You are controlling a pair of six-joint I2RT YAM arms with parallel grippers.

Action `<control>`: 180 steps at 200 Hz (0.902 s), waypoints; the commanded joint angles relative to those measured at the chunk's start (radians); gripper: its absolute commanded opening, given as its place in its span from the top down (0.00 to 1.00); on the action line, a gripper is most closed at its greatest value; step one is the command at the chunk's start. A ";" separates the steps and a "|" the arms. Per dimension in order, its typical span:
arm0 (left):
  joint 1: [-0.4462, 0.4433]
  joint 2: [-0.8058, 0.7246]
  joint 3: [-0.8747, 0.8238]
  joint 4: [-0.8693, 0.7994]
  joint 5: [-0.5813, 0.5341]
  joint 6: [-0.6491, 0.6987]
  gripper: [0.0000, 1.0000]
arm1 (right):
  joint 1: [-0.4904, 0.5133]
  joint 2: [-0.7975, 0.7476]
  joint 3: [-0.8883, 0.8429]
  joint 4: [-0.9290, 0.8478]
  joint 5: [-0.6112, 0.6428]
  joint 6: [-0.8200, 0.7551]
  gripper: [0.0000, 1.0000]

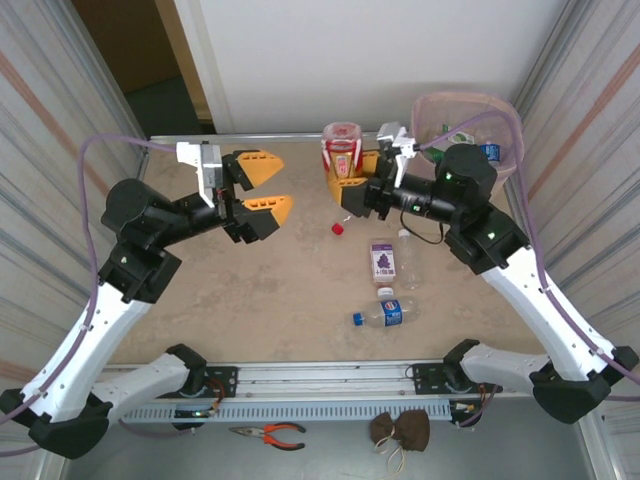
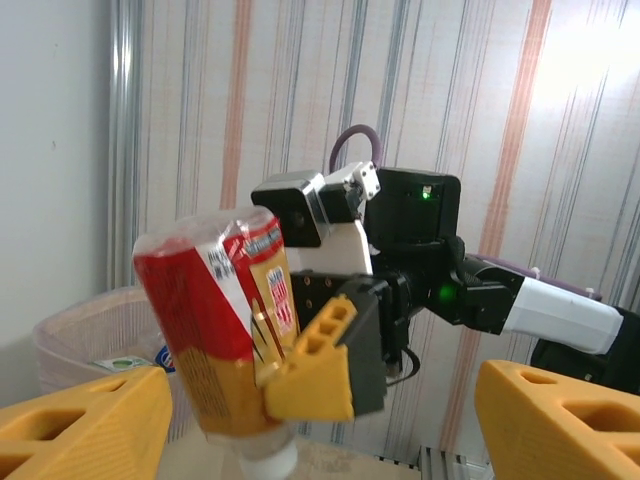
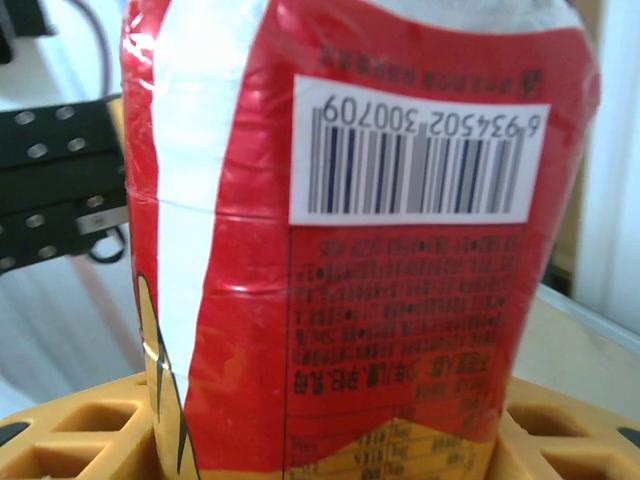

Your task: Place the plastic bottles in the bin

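Pinching a red-and-yellow labelled bottle (image 1: pixel 341 148) cap-down, the right tool (image 1: pixel 347 187) holds it clear of the table (image 1: pixel 200 300). The bin (image 1: pixel 512 125) stands just beyond this tool. The left tool (image 1: pixel 272 183) is spread, empty, opposite it. Four bottles (image 1: pixel 383 260) lie below the right tool.

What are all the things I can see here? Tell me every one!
bin: one, pink, far right corner, some bottles inside
held bottle: one, red and yellow label, left of the bin
purple-label bottle: one, clear, on the table
plain bottle: one, clear, beside it
blue-label bottle: one, clear, lying nearer the arms
red-capped bottle: one, mostly hidden, on the table
pliers: one, red handles, near ledge
pouch: one, brown, near ledge
left tool: orange, open, empty
right tool: orange, shut on the held bottle
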 commanded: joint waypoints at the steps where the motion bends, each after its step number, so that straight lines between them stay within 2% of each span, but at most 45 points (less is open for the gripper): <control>1: -0.006 -0.004 -0.015 -0.009 -0.025 0.022 0.20 | -0.079 -0.030 0.062 -0.081 0.047 0.001 0.45; 36: -0.005 0.005 -0.016 -0.012 -0.025 0.015 0.21 | -0.267 -0.003 0.127 -0.204 0.120 0.054 0.46; 87: -0.005 0.003 -0.017 -0.022 -0.033 0.016 0.21 | -0.462 0.091 0.239 -0.406 0.260 0.042 0.51; 138: -0.006 -0.002 -0.029 -0.042 -0.058 0.019 0.22 | -0.607 0.264 0.417 -0.647 0.424 -0.011 0.53; 180: -0.005 0.006 -0.043 -0.056 -0.070 0.016 0.22 | -0.699 0.400 0.538 -0.777 0.457 -0.057 0.52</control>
